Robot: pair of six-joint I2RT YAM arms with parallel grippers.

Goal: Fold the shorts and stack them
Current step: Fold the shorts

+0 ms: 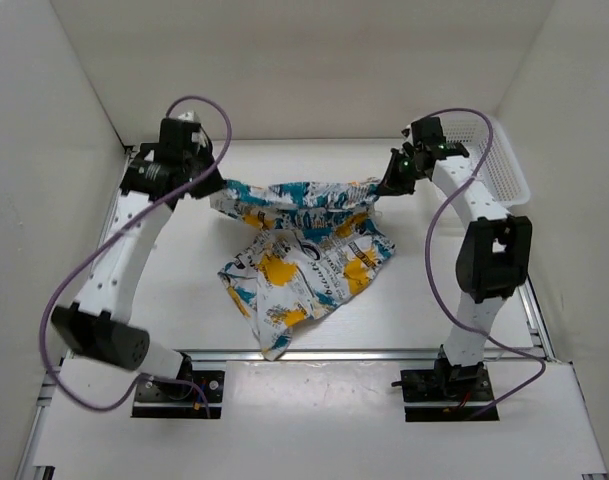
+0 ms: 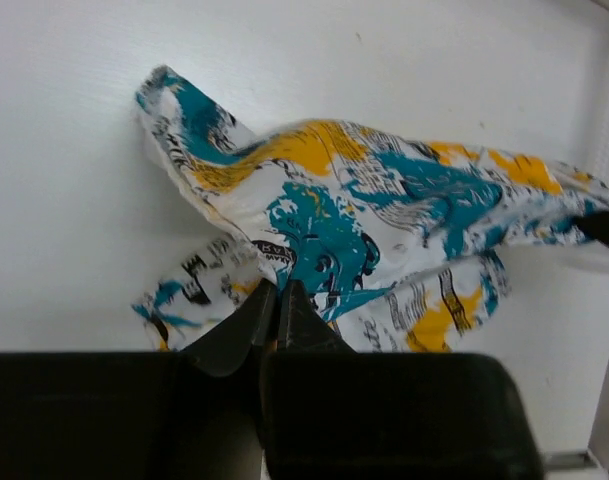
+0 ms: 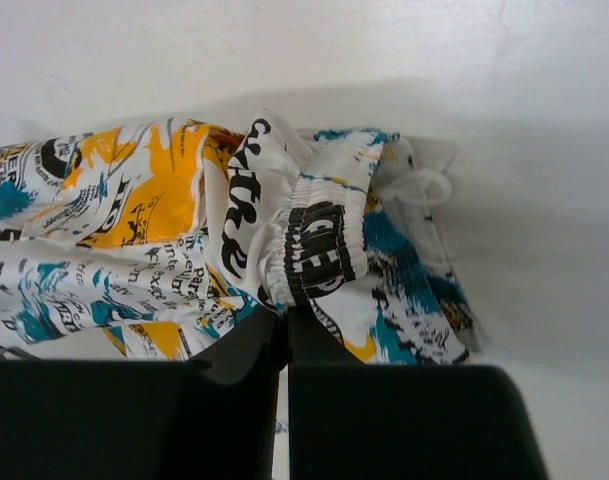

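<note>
The shorts (image 1: pixel 304 250) are white fabric with a teal, orange-yellow and black print. Their upper edge is stretched and lifted between both grippers at mid table, and the rest hangs and lies crumpled toward the front. My left gripper (image 1: pixel 216 192) is shut on the shorts' left end; in the left wrist view the fabric (image 2: pixel 384 210) runs from the closed fingertips (image 2: pixel 276 292). My right gripper (image 1: pixel 387 186) is shut on the right end; in the right wrist view the elastic waistband (image 3: pixel 319 250) sits at its closed tips (image 3: pixel 286 312).
A white plastic mesh basket (image 1: pixel 499 160) stands at the back right, just behind the right arm. White walls enclose the table on the left, back and right. A metal rail (image 1: pixel 324 353) runs along the front by the arm bases.
</note>
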